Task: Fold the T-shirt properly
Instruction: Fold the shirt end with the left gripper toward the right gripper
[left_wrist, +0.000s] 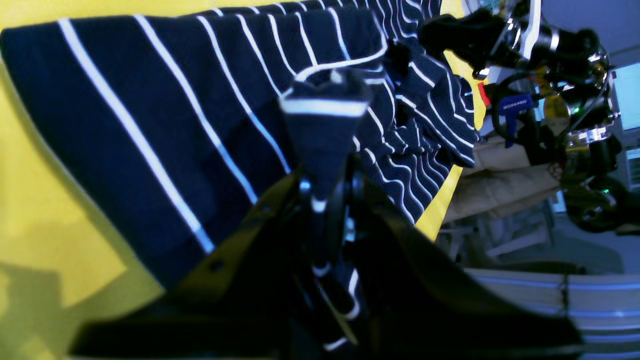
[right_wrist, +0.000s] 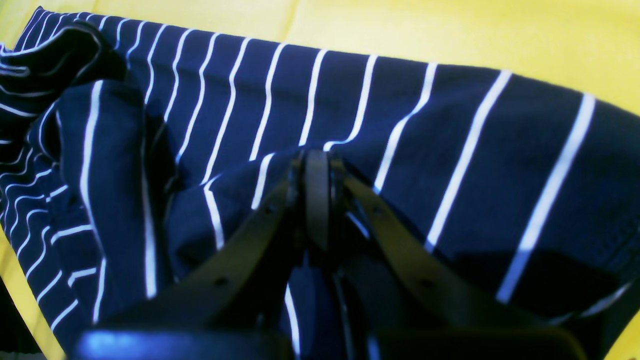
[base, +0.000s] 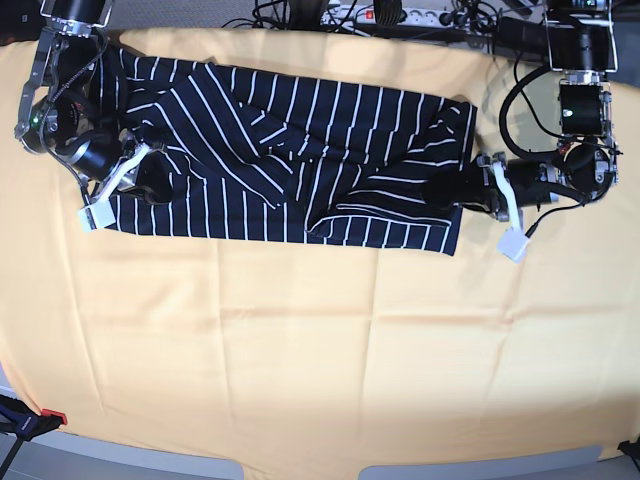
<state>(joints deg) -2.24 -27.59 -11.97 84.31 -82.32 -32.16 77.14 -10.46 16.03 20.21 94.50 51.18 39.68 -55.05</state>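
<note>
The T-shirt (base: 290, 170), dark navy with thin white stripes, lies as a long band across the far part of the table, rumpled toward its right end. At that right end my left gripper (base: 462, 196) is shut on a bunched fold of the T-shirt (left_wrist: 150, 125); the left wrist view shows striped cloth pinched between the jaws of the left gripper (left_wrist: 325, 195). My right gripper (base: 158, 180) holds the band's left end. In the right wrist view the right gripper (right_wrist: 316, 167) has its jaws closed on a raised ridge of the T-shirt (right_wrist: 400, 150).
A yellow cloth (base: 320, 350) covers the whole table and stretches wide in front of the shirt. A metal rail runs along the front edge. The opposite arm (left_wrist: 550, 75) appears at the top right of the left wrist view.
</note>
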